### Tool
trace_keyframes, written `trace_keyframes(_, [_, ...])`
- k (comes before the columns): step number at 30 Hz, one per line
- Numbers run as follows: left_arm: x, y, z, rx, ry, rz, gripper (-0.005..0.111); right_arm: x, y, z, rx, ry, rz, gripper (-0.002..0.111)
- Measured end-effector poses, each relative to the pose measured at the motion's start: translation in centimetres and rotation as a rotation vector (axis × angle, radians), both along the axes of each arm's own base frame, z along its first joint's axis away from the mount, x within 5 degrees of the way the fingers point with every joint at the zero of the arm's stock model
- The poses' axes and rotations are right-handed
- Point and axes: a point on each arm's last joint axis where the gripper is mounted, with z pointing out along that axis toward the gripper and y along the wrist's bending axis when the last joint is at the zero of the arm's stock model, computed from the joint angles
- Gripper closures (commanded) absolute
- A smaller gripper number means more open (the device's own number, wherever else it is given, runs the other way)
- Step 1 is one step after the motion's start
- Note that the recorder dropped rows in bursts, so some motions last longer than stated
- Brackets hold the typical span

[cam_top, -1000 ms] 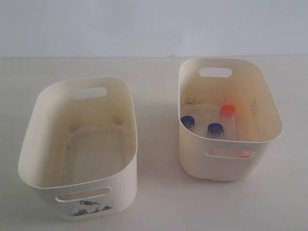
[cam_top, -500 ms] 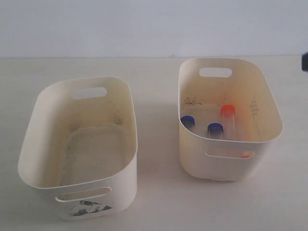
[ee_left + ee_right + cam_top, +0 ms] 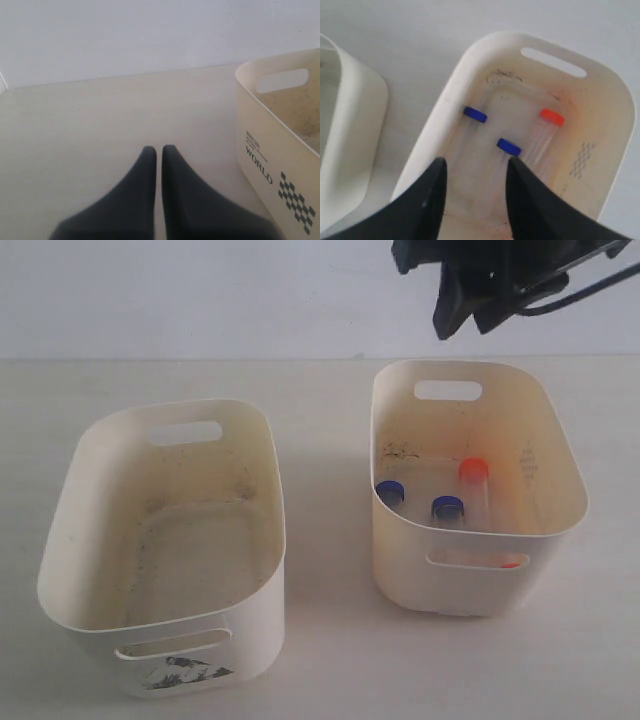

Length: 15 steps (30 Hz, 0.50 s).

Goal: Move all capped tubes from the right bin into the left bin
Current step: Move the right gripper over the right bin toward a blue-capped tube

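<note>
The front wall of the right bin hides one capped tube but for an orange-red glint through the slot. The print on its inner wall is too small to read.

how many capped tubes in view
3 visible in the right bin: blue-capped tube by the left wall, second blue-capped tube mid-floor, orange-capped tube behind. Orange glint at the front slot may be a fourth.

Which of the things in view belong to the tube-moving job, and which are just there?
Job: two blue-capped clear plastic tubes, one orange-red-capped clear plastic tube, plain-fronted cream-white plastic right bin, stickered cream-white plastic left bin, open right gripper.
Just there: pale tabletop, blank wall, shut left gripper, holding nothing.
</note>
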Motion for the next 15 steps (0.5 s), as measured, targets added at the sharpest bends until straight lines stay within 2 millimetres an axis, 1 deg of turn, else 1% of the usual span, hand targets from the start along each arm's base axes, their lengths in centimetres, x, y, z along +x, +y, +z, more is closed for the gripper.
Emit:
trace_keyframes(1, [0.0,0.0,0.0,0.000,0.000,0.000,0.102,0.7,0.2,-0.4,-0.014,0.022,-0.006,0.064])
trace_keyframes(3, [0.0,0.0,0.0,0.000,0.000,0.000,0.102,2.3,0.5,-2.1,-0.027,0.074,-0.034,0.064])
trace_keyframes(6, [0.0,0.0,0.0,0.000,0.000,0.000,0.102,3.7,0.4,-4.6,0.017,0.174,-0.106,0.064])
trace_keyframes(9, [0.0,0.0,0.0,0.000,0.000,0.000,0.102,4.6,0.3,-6.3,0.054,0.241,-0.157,0.064])
trace_keyframes(15, [0.0,0.0,0.0,0.000,0.000,0.000,0.102,5.4,0.6,-8.2,0.065,0.300,-0.207,0.064])
